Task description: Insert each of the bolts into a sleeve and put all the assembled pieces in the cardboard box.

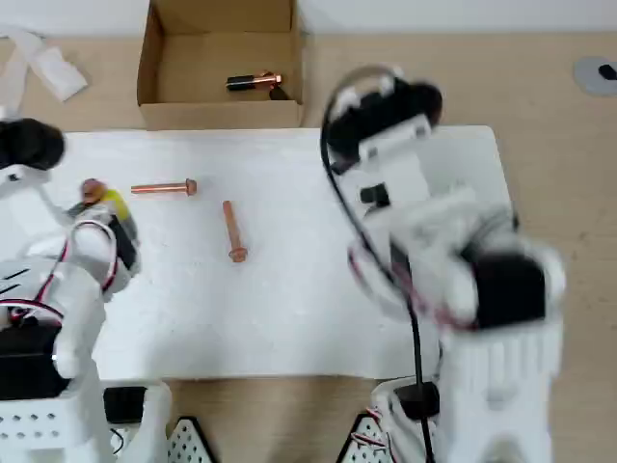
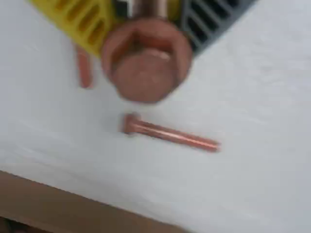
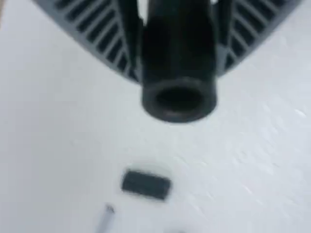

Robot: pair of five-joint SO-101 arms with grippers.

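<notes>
Inside box (image 1: pixel 149 68): 2 assembled pieces (image 1: pixel 255 83), done. Over worktop (image 1: pixel 289 318), left fingers (image 2: pixel 82 24) pinch held bolt (image 2: pixel 146 63); right fingers (image 3: pixel 87 29) pinch held sleeve (image 3: pixel 179 94); not yet mated. Loose: 1st bolt (image 1: pixel 164 188), 2nd bolt (image 1: pixel 233 231), two spare sleeves (image 3: pixel 146 184). Judged: 3 assemblies left, then boxing each.

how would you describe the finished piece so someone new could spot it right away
Look beyond the white mat to the open brown cardboard box at the table's far edge. On its floor lie two copper bolts in black sleeves. The two loose copper bolts on the mat are bare; these are partly black.
</notes>
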